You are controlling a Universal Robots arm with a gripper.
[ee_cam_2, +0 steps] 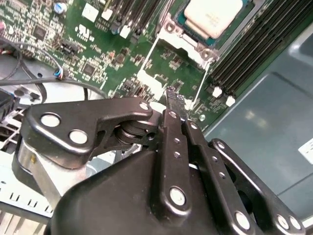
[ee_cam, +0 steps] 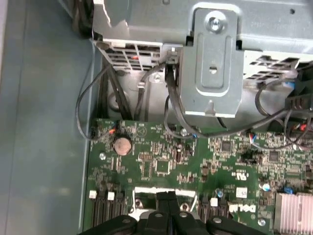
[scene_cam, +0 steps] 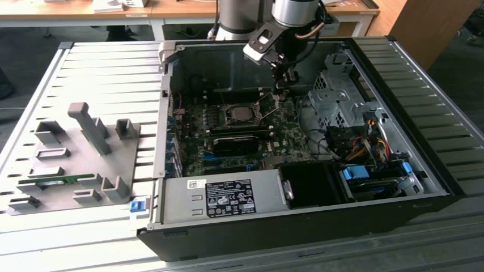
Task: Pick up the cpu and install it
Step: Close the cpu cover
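One seated cpu (scene_cam: 243, 113), pincer (scene_cam: 280, 90) near it

Slatted table (scene_cam: 98, 68) with open computer case (scene_cam: 302, 226) and grey fixture plate (scene_cam: 113, 161).

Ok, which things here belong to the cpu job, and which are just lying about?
Job: cpu, seated on the motherboard; gripper, just beside it.
Lying about: memory stick; grey fixture blocks; power supply; cables.

- From the exterior view we look steeply down into the open case (scene_cam: 302, 226)
- In both wrist views we sit close over its motherboard (ee_cam: 146, 147), behind the hand (ee_cam: 166, 197)
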